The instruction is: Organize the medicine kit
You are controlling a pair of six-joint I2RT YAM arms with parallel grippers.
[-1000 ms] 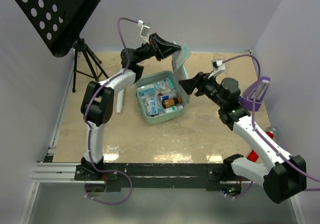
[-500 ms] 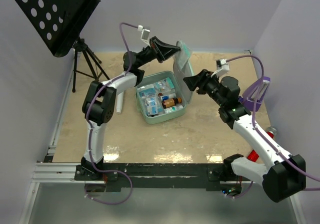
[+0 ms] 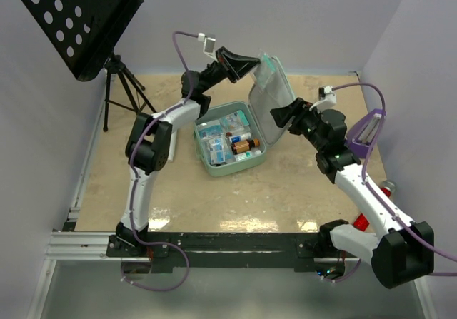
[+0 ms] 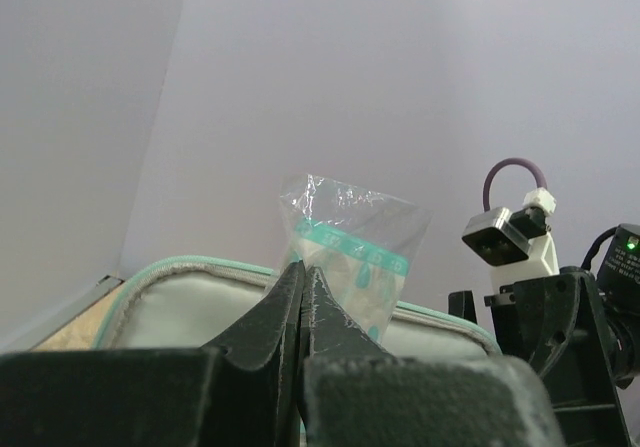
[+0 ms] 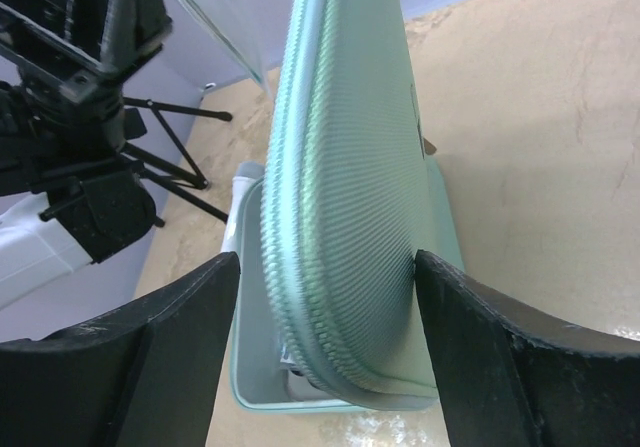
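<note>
At table point(image 3: 214, 198) centre: open medicine kit point(image 3: 199, 142), lid point(image 3: 277, 94) upright between spread, unclamped right gripper point(image 3: 277, 113). Just above lid rim: left gripper point(image 4: 303, 269) clenched on clear packet point(image 4: 352, 242); tray point(image 3: 239, 164) below, nearer left arm.

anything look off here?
Nothing spilled or broken. The kit is open, its lid upright between the right gripper fingers. The left gripper pinches a clear bag by the lid's top edge, not yet inside. A brown bottle lies sideways inside.
</note>
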